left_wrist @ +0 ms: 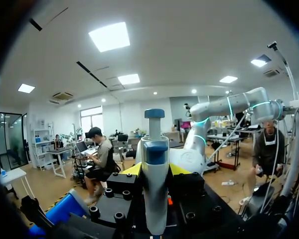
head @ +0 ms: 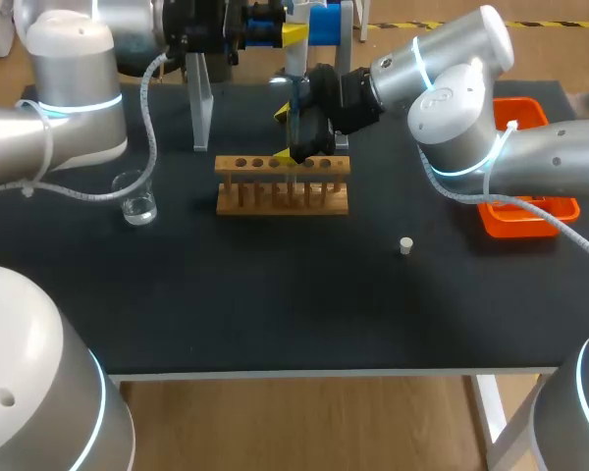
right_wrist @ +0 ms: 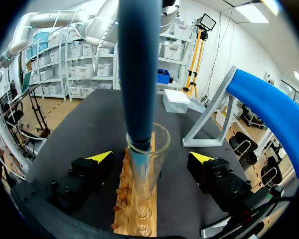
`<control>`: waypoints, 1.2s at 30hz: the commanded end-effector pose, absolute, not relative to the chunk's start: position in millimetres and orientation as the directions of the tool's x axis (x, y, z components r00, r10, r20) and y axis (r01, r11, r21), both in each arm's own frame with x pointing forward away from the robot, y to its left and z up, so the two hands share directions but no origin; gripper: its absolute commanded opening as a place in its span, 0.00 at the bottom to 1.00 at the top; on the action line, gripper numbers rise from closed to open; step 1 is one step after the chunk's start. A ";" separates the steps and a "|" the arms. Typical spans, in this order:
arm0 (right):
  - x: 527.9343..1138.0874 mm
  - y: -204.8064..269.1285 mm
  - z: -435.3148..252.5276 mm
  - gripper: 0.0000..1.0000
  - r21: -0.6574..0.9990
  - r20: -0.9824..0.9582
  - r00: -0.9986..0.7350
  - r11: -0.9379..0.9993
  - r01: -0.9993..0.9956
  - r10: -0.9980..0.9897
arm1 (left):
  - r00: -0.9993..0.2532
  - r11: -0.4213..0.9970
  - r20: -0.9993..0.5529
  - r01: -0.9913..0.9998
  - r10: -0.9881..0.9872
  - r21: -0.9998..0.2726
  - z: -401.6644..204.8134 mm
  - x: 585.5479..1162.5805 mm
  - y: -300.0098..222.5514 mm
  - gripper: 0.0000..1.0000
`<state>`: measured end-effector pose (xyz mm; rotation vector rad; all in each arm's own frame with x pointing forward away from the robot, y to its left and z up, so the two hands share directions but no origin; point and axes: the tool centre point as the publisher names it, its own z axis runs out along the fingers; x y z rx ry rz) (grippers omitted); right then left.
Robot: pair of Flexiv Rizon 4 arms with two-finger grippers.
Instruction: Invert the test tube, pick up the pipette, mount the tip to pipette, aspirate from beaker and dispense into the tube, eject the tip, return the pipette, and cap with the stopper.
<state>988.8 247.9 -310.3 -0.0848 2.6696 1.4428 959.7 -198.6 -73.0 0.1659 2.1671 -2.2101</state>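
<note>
Left claw (left_wrist: pixel 154 169): closed on the pipette (left_wrist: pixel 154 149) from both sides, plunger end up, so its shaft hangs plumb over the rack.
Right claw (right_wrist: pixel 150 157): spread wide, one finger on either side of the test tube (right_wrist: pixel 148 174) and touching neither wall. It seems placed to guard the tube rather than to grip it.
Desk (head: pixel 275 294): black top that keeps every item within reach of both arms.
Stand (head: pixel 202 103): at the far edge behind the rack, likely where the pipette goes back.
Orange tray (head: pixel 530 218): at the right edge beneath my right arm, probably meant for the ejected tip.
Rack (head: pixel 283 199): wooden, mid-desk, holding the tube upright with its mouth up.
Beaker (head: pixel 135 199): left of the rack and well apart from it, with a little clear liquid inside.
Test tube: stands in the rack with the pipette's blue lower end inside its mouth. I judge the dispensing step is in hand.
Stopper (head: pixel 405 245): small and white, alone on the desk to the right of the rack, waiting for the capping step.
</note>
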 end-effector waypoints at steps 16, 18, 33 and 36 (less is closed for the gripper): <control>989.4 247.4 -309.2 1.00 0.829 -0.117 -0.993 0.551 -0.099 -0.002 | -0.994 -0.018 -0.095 0.094 0.052 -0.995 -73.3 961.2 -199.0 0.00; 989.4 247.4 -309.2 1.00 0.829 -0.117 -0.993 0.551 -0.099 -0.002 | -0.994 -0.018 -0.095 0.094 0.052 -0.995 -73.3 961.2 -199.0 0.00; 983.1 205.2 -292.5 1.00 0.849 -0.126 -0.992 0.519 -0.098 0.017 | -0.994 -0.018 -0.095 0.094 0.052 -0.995 -73.3 961.2 -199.0 0.00; 981.2 188.8 -287.7 1.00 0.854 -0.129 -0.991 0.512 -0.098 0.025 | -0.994 -0.018 -0.095 0.094 0.052 -0.995 -73.3 961.2 -199.0 0.00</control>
